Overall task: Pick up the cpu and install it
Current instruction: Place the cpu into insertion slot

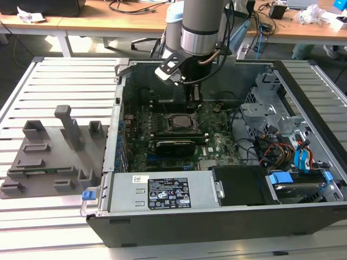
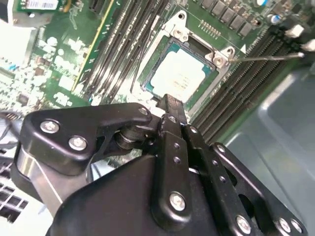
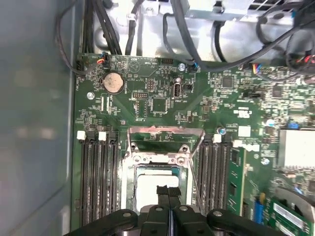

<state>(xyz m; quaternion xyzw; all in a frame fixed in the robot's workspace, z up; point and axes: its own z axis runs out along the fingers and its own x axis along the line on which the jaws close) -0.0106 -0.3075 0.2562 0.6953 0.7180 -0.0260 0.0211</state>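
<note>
Surface: slatted table (image 1: 54, 76) carrying open computer case (image 1: 217, 227)
Room: wooden desks (image 1: 108, 21) behind
Hidden: cpu (image 3: 147, 187) edge behind gripper (image 3: 168, 191)
Gripper: closed, empty

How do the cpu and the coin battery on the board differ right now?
The cpu is square and larger; the coin battery is round and smaller. The cpu lies inside the metal socket frame, the battery in its own holder near the edge of the board. The shut gripper hangs close by the cpu, well away from the battery. Both are silvery and lie flat on the green board.
</note>
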